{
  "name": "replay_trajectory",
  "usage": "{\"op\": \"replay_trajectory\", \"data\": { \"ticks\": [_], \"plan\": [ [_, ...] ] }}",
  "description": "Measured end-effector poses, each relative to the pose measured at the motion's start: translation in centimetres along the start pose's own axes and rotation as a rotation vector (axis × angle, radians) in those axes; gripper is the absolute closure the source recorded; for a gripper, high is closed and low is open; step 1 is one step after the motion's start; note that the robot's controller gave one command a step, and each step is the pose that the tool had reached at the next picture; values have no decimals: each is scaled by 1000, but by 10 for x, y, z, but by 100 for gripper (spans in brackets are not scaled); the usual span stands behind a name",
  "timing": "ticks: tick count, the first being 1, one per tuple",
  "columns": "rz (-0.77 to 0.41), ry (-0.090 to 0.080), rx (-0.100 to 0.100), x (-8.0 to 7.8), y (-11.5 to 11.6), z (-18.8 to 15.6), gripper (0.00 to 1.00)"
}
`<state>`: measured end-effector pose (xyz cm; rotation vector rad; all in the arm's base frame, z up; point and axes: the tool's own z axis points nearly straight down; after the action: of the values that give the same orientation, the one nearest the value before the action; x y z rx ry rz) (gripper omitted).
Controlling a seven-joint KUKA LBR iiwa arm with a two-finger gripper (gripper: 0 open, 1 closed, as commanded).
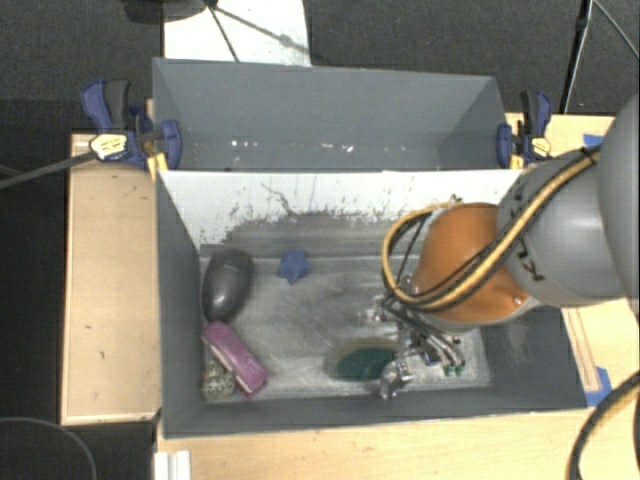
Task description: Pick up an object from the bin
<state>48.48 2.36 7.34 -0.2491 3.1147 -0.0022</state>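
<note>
Gripper low in the bin, just beside a dark green oval on the front floor (how wide it stands cannot be told). Judged unlifted: grasp and raise remain. Black mouse, blue scrap and purple block lie well apart, leftward.

Arm bends in from the right, pincer pointing downward.
</note>
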Motion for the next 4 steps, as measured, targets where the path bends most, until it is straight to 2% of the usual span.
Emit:
{"op": "replay_trajectory", "data": {
  "ticks": [1,2,3,4],
  "plan": [
    [-3,-7,0,-2,0,-2,100],
    [-5,10,-2,-5,0,-42,100],
    [-8,13,-2,-6,-1,-47,100],
    [-10,10,-2,-8,-1,-97,100]
  ]
}}
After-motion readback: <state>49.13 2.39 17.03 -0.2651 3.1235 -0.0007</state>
